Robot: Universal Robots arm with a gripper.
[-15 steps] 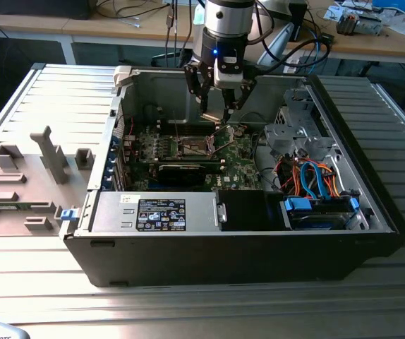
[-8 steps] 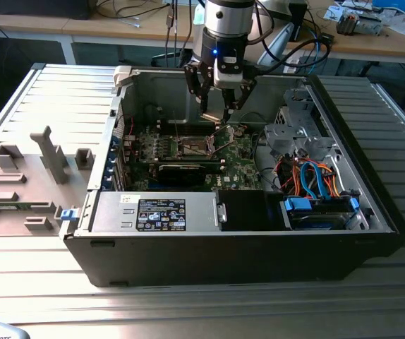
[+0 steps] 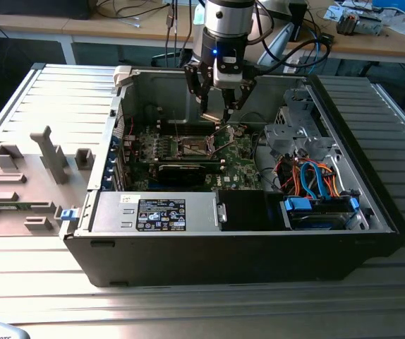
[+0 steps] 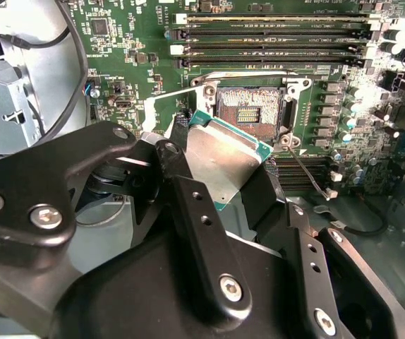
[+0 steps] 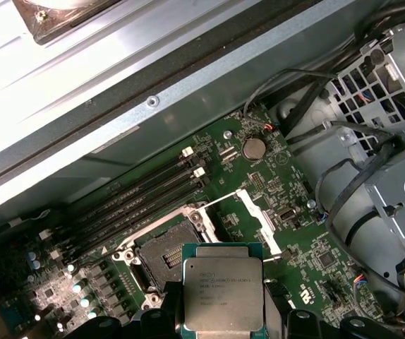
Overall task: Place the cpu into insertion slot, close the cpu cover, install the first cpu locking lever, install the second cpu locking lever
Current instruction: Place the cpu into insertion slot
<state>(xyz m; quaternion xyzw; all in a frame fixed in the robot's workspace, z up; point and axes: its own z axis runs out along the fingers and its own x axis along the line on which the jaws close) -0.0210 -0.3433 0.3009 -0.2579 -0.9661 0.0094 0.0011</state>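
Note:
My gripper (image 3: 216,109) hangs inside the open computer case, above the green motherboard (image 3: 238,159). It is shut on the cpu (image 4: 224,159), a small square chip with a silver top, held by its edges between the black fingers (image 4: 181,176). The cpu (image 5: 222,293) hovers a little above and beside the insertion slot (image 5: 166,256), whose dark centre lies bare. In the second wrist view the slot (image 4: 248,113) lies just past the chip. The cpu cover (image 5: 259,212) stands swung up beside the slot. In the exterior view the slot (image 3: 192,146) sits below and to the left of the gripper.
Long black memory slots (image 4: 273,32) run beside the socket. A metal drive cage (image 3: 294,131) and blue and orange cables (image 3: 308,176) fill the case at the exterior view's right. A labelled silver panel (image 3: 160,214) lines the near wall. Grey fixtures (image 3: 51,155) stand outside at the left.

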